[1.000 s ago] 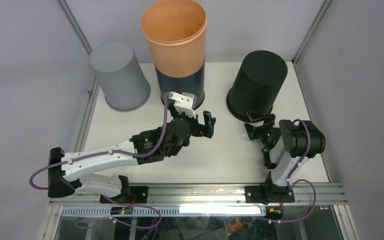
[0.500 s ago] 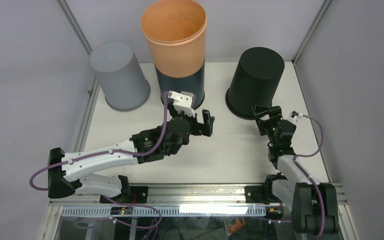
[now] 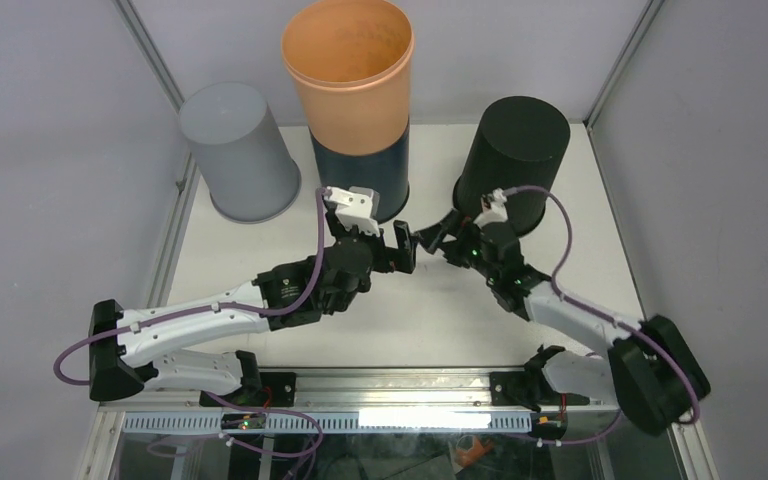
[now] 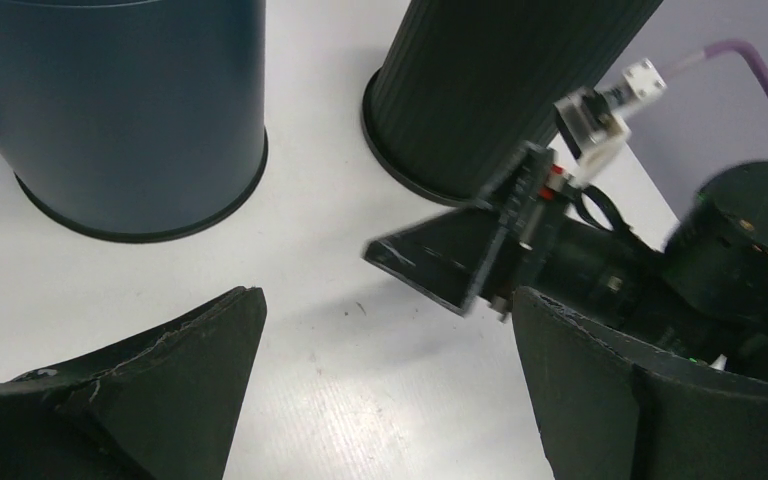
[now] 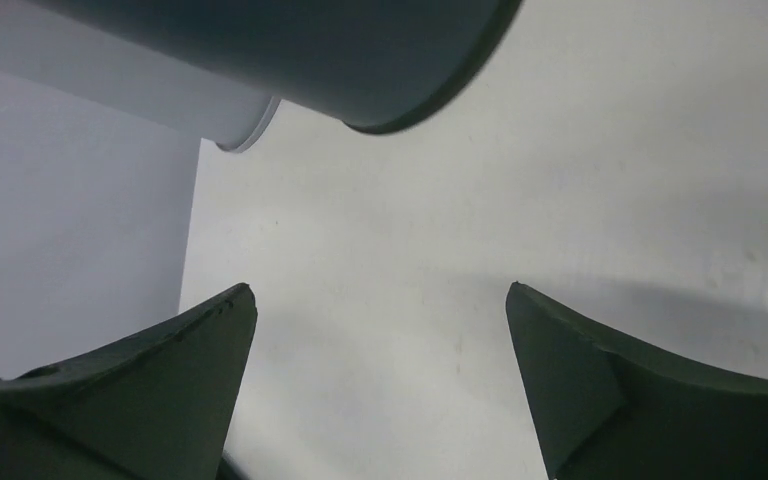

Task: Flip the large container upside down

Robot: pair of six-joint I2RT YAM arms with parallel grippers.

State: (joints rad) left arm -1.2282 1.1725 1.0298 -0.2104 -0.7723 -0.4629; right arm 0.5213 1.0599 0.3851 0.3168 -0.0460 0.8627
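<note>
Four containers are on the one bench [image 3: 440, 320]: one grey container [image 3: 240, 150], one black container [image 3: 515, 160], one dark blue container [image 3: 385, 175] and one orange container [image 3: 350, 70]; three stand mouth down and one, the orange, mouth up. Two arms reach over it, the left arm [image 3: 210, 315] and the right arm [image 3: 580, 315], carrying two pincers, the left pincer [image 3: 385, 250] and the right pincer [image 3: 442, 235]

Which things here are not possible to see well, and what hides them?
Top external: how the orange container rests on the dark blue container; the orange wall hides the joint.
Left wrist: orange container cut off by the top edge.
Right wrist: dark container cut by the top edge; which one is unclear.
Top external: anything under the grey container or black container; their walls hide it.
</note>
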